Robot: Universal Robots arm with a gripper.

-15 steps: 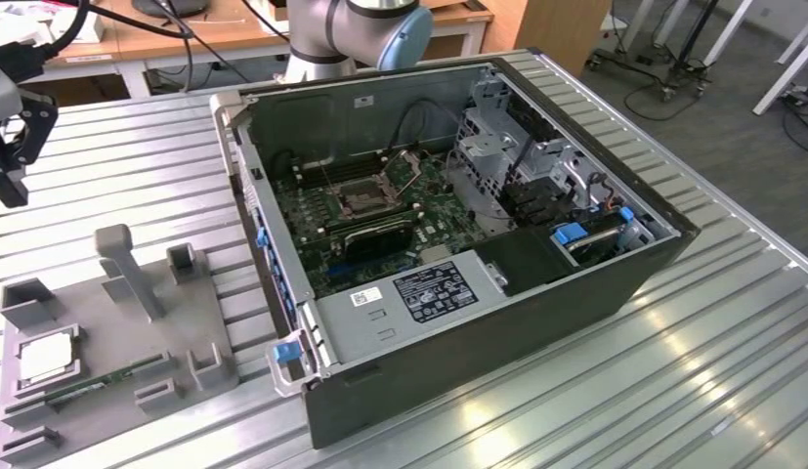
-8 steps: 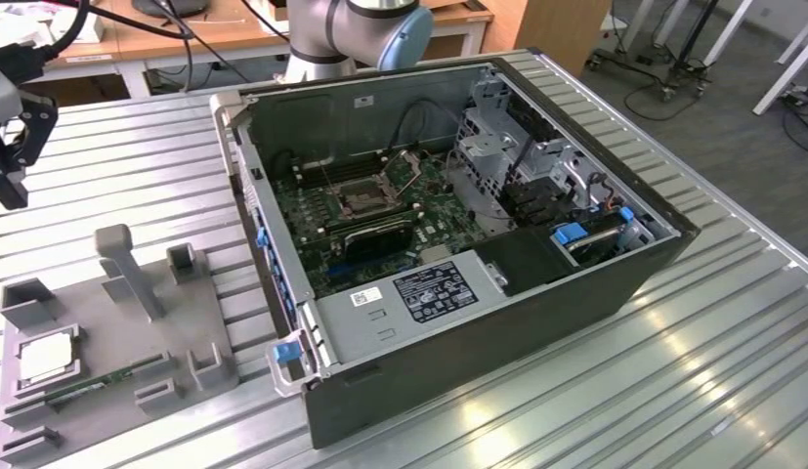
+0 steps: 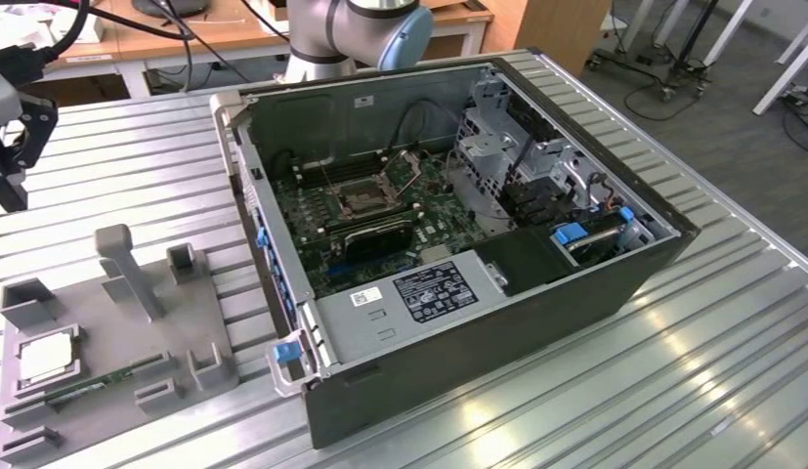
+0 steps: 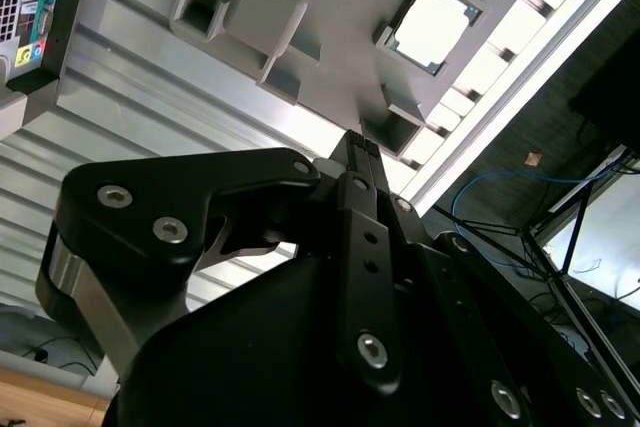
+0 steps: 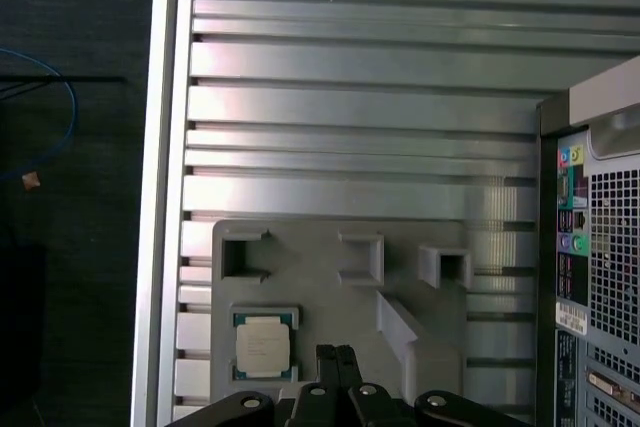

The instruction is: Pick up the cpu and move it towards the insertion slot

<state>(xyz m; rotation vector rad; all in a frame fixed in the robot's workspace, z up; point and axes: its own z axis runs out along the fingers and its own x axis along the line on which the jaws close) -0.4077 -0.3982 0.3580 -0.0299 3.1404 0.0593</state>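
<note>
The cpu (image 3: 45,358), a small square chip with a pale silvery top, lies in a recess at the near left of the grey tray (image 3: 110,332). In both wrist views the cpu (image 5: 262,345) (image 4: 432,25) rests flat in that recess. My gripper (image 3: 10,191) hangs at the exterior view's far left, above the table and behind the tray, well apart from the chip. Its black fingers (image 5: 326,359) are pressed together with nothing between them, as the gripper (image 4: 362,142) also shows. The insertion slot (image 3: 364,200) is the metal-framed socket on the green motherboard inside the open case.
The open computer case (image 3: 508,283) lies on the ribbed metal table (image 3: 664,391), to the exterior view's right of the tray. A green memory stick (image 3: 104,381) lies in the tray beside the cpu. Upright posts (image 3: 123,269) rise from the tray. The table edge (image 5: 160,197) runs close to the tray.
</note>
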